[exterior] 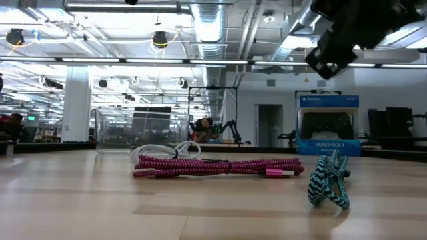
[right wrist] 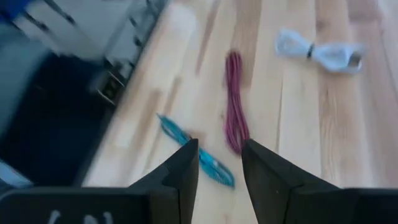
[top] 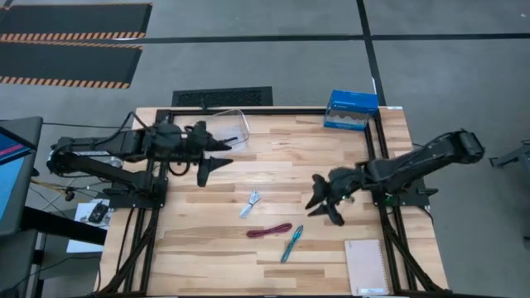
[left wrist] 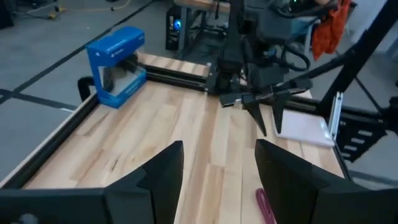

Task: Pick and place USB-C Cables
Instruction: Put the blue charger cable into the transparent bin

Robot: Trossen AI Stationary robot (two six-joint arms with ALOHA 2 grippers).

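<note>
Three bundled cables lie flat on the wooden table: a white-grey one (top: 251,203) (right wrist: 323,53), a longer maroon one (top: 269,230) (exterior: 220,165) (right wrist: 235,102) and a teal one (top: 291,242) (exterior: 329,180) (right wrist: 196,149). No black cable shows. My right gripper (top: 323,213) (right wrist: 219,155) hangs open above the table, right of the cables, touching nothing. My left gripper (top: 225,154) (left wrist: 217,168) is open in the air beside a clear container (top: 232,128), toward the table's far left.
A blue boxed item (top: 350,109) (left wrist: 118,65) stands at the far right corner. A notebook (top: 367,266) lies at the near right corner. The clear container (exterior: 140,130) sits at the far edge. Bare wood lies between the cables and the container.
</note>
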